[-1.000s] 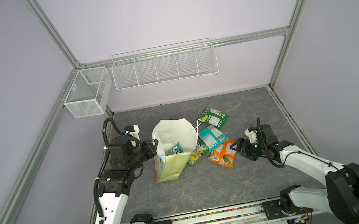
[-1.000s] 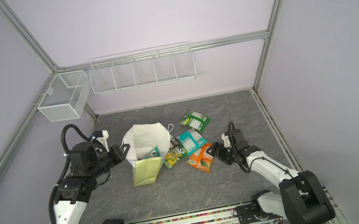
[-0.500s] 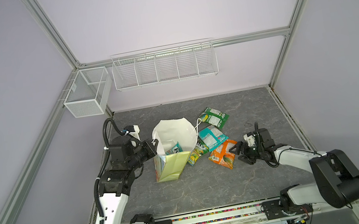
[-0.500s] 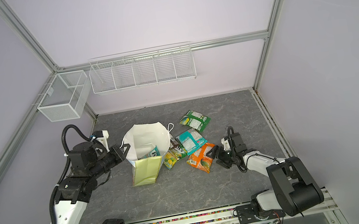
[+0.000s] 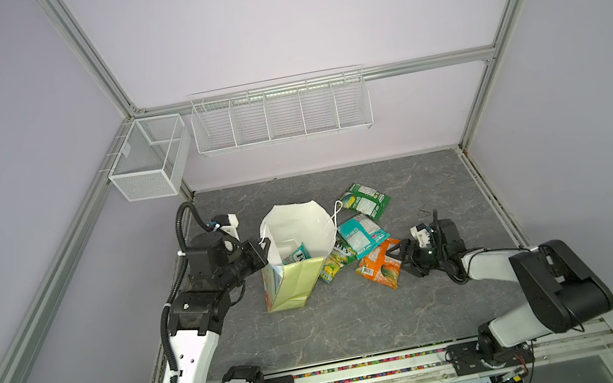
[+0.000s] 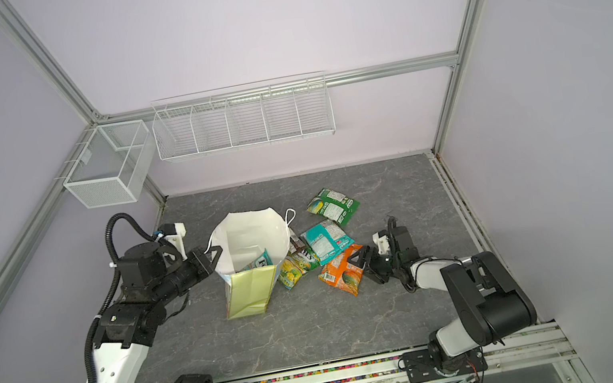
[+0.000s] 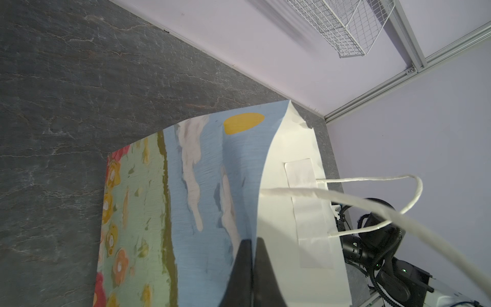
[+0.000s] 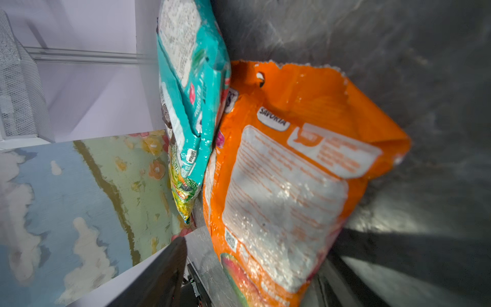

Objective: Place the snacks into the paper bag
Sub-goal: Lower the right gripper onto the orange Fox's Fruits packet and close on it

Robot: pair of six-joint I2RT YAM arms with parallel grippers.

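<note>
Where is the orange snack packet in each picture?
Top view: orange packet lies on the table, right of the paper bag, touching the teal packet.
Top view: orange packet, same place, right of the bag.
Left wrist: not in it.
Right wrist: orange packet fills the middle.
Shared landmark: the paper bag, in all four.

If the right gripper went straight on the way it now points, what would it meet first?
The orange packet; it lies directly before the right gripper, its near edge seemingly between the open jaws.

Lab test cell: aluminium frame [image 5: 96,63], bare walls [image 5: 288,14]
</note>
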